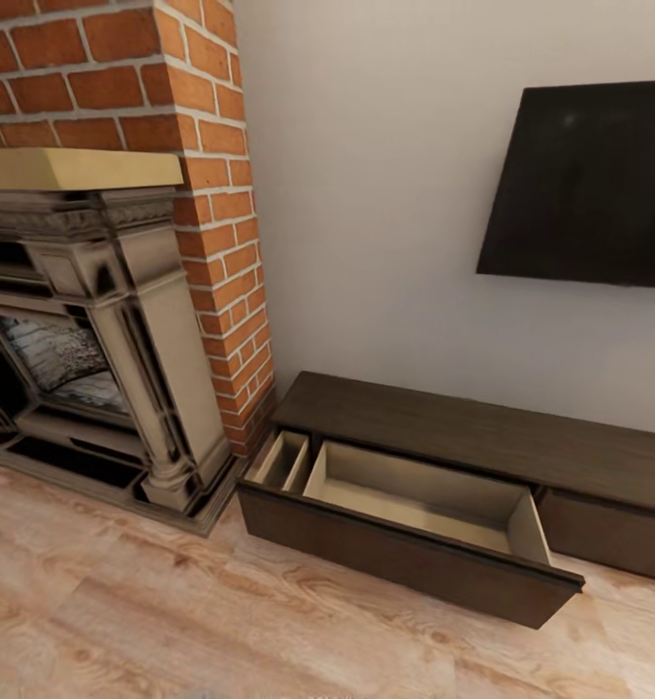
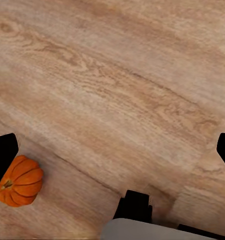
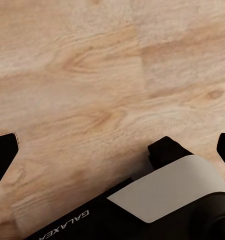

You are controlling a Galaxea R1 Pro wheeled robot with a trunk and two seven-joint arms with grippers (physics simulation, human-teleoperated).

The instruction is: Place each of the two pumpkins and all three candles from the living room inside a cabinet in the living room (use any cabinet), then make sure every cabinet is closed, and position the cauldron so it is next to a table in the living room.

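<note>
Drawer (image 1: 414, 500) standing open at 5 o'clock awaiting pumpkin (image 2: 18, 181); both grippers' fingers hanging apart, holding nothing.

Floor (image 1: 123, 602): pale wood planks under me, visible grain and knots, low sheen.
Cabinet (image 1: 482, 437): dark brown wood, matt top and fronts.
Open drawer (image 1: 414, 495): smooth pale beige lining.
Fireplace surround (image 1: 143, 320): carved, stone-like, worn grey-beige finish.
Chimney breast (image 1: 215, 204): rough red brick, light mortar joints.
Wall (image 1: 366, 194): smooth, matt off-white.
Screen (image 1: 589, 184): flat black, dull.
Pumpkin (image 2: 20, 181): ribbed orange skin, slight gloss.
My left fingers (image 2: 3, 156): matt black.
</note>
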